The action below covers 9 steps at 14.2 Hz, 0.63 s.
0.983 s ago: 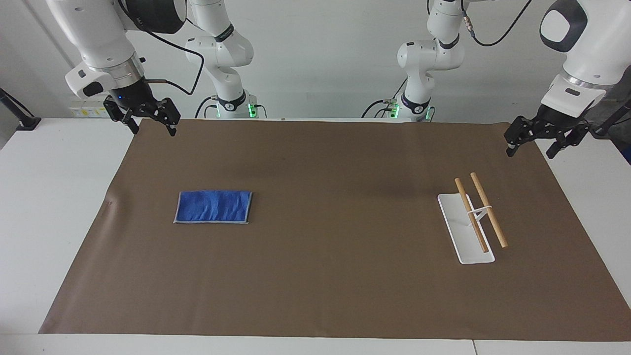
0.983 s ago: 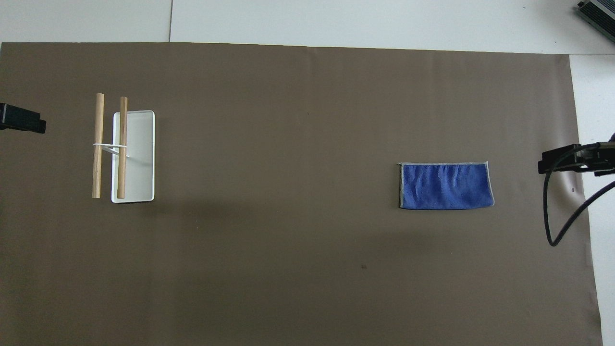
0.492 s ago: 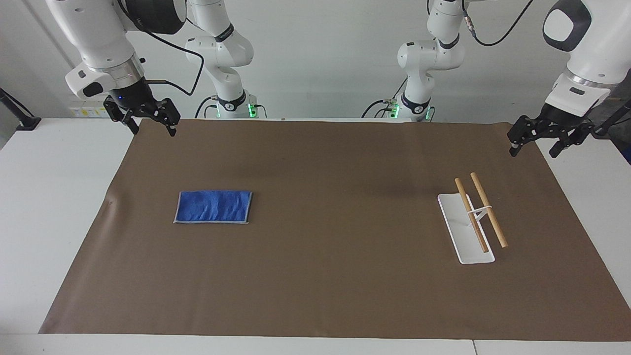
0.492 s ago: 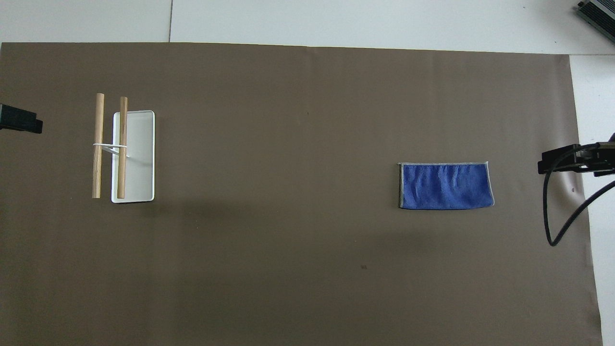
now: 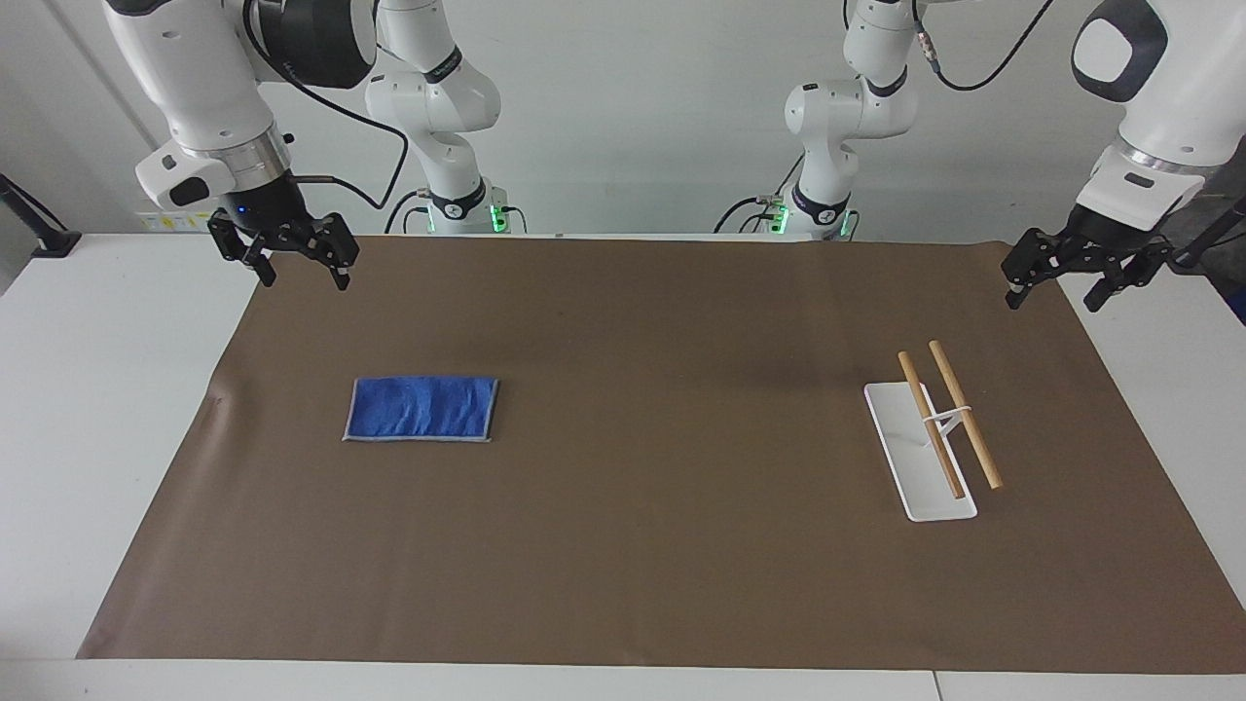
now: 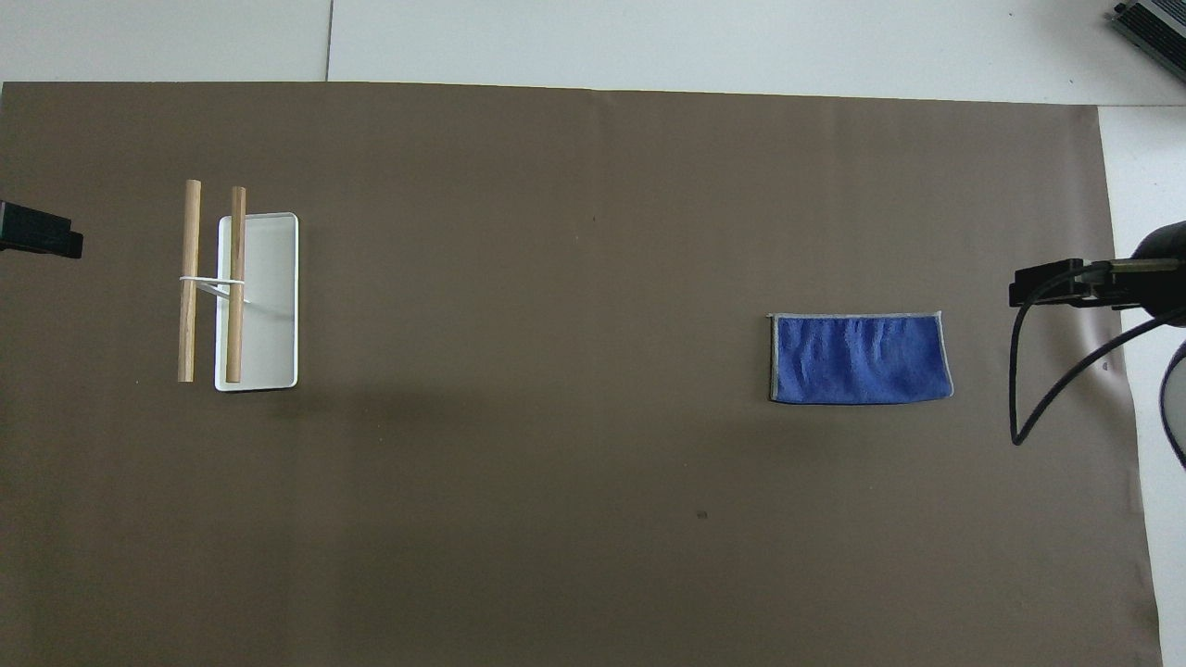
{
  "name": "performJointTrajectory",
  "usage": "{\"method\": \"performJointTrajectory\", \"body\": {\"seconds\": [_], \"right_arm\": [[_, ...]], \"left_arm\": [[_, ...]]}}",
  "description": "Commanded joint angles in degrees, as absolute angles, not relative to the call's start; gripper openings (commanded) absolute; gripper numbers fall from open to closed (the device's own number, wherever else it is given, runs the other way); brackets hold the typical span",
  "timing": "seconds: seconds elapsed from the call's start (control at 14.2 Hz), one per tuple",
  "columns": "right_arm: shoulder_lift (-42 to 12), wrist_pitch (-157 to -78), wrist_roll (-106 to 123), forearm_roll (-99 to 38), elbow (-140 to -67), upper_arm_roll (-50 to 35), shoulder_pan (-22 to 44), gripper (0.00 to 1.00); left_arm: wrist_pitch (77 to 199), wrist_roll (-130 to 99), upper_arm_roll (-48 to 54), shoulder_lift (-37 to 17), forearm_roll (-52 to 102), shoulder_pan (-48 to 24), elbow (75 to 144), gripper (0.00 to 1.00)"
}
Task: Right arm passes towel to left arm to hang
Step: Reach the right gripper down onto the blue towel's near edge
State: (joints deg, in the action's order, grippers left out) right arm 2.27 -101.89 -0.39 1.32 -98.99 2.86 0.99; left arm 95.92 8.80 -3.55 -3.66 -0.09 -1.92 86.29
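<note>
White tabletop (image 5: pixel 117 409), covered over most of its width by a brown paper sheet (image 5: pixel 662 545).

White right arm (image 5: pixel 195 88) with a black elbow section and a thin black cable looping to the wrist, reaching in at its own end of the tabletop. White left arm (image 5: pixel 1158 107) with a dark grey oval joint cap, reaching in at the other end.

Small white rack (image 5: pixel 920 453) with a flat rectangular base and two wooden rods side by side on a white bracket, standing on the paper toward the left arm's end.

Blue towel (image 5: pixel 421 409) with a pale grey edge, folded into a rectangle, flat on the paper toward the right arm's end, well apart from the rack and untouched by either arm.

Right pincer (image 5: pixel 300 277), spread wide and holding nothing, up in the air over the edge of the paper at the right arm's end, well clear of the towel.

Left pincer (image 5: pixel 1051 297), likewise spread wide and holding nothing, up over the edge of the paper at the left arm's end, near the rack but not touching it.
</note>
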Motion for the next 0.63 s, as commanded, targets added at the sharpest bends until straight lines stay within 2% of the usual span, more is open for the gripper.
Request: {"method": "performJointTrajectory", "body": {"seconds": [0.0, 0.28, 0.56], "right_arm": [[1.4, -110.0, -1.7, 0.8, -104.4, 2.5, 2.3, 1.0], [-2.5, -119.5, -1.5, 0.7, -109.0, 2.5, 3.2, 1.0], [-4.0, -131.4, -0.6, 0.0, -119.7, 2.5, 3.3, 1.0]], "left_arm": [[96.2, 9.3, -3.5, -1.1, 0.7, -1.8, 89.9, 1.0], [96.0, 6.5, -3.5, -0.6, 0.7, -2.3, 90.9, 1.0], [96.8, 6.6, -3.5, -0.3, 0.7, -2.3, 91.1, 1.0]]}}
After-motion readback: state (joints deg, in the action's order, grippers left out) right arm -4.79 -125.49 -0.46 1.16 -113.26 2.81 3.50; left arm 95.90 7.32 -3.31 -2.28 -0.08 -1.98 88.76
